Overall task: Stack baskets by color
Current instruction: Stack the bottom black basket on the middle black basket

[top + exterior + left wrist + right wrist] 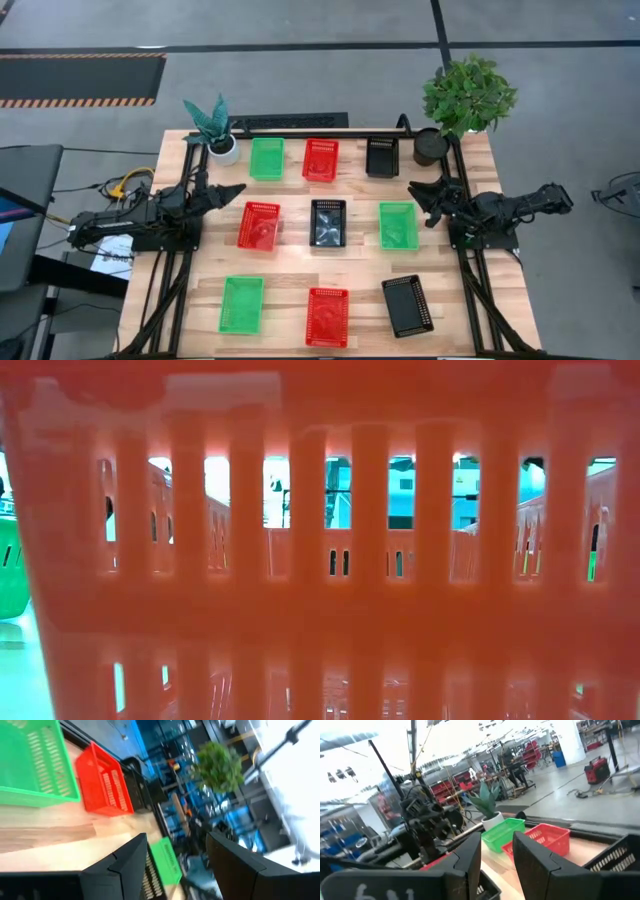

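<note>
Wooden slatted table (300,262), nine baskets on it in a loose three-by-three grid, none stacked yet. Right gripper (420,193) hangs at the right edge with jaws parted and nothing between them, just beside the middle-row green basket (398,224) and below the back-row black basket (382,156). Left gripper (238,188) mirrors it on the left, jaws likewise spread and empty, next to the middle-row red basket (259,224). Middle black basket (328,222) sits between the two; front row runs green (241,303), red (327,316), black (407,305), that last one skewed; back row green (267,158), red and black (321,159). Risks as I judge them: thin mesh walls could slip or flex in a rim pinch; neighbouring baskets sit close enough to get nudged; the skewed one may not nest square. Spiky potted plant (215,128) and leafy plant (466,95) crowd the back corners, so reaching there could snag leaves. Both arms converging on the centre could collide
</note>
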Controlling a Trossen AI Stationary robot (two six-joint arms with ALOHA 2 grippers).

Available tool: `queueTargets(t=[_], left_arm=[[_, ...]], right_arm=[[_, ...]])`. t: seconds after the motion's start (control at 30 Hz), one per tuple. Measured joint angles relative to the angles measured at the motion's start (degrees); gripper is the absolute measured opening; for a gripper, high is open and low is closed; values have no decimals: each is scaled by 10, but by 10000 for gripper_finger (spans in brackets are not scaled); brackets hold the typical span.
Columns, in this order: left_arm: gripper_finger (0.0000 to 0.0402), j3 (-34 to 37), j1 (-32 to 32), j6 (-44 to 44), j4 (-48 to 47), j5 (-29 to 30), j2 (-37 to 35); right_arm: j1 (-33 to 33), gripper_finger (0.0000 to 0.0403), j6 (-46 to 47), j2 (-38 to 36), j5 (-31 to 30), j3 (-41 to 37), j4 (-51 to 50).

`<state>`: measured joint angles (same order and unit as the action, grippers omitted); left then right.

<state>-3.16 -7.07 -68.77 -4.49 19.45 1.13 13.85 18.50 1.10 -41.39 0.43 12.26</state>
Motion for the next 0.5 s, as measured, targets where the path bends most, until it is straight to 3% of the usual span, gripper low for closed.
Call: queueTargets(t=[0.23, 0.4, 0.5], left_arm=[[193, 0, 0, -6, 0, 7, 0], [193, 0, 0, -15, 2, 5, 0], [193, 1, 0, -18, 7, 2, 0]], right_arm=[[-1, 135, 50, 0, 0, 2, 3], [-6, 133, 118, 0, 5, 4, 83], [-3, 134, 163, 1, 16, 45, 92]])
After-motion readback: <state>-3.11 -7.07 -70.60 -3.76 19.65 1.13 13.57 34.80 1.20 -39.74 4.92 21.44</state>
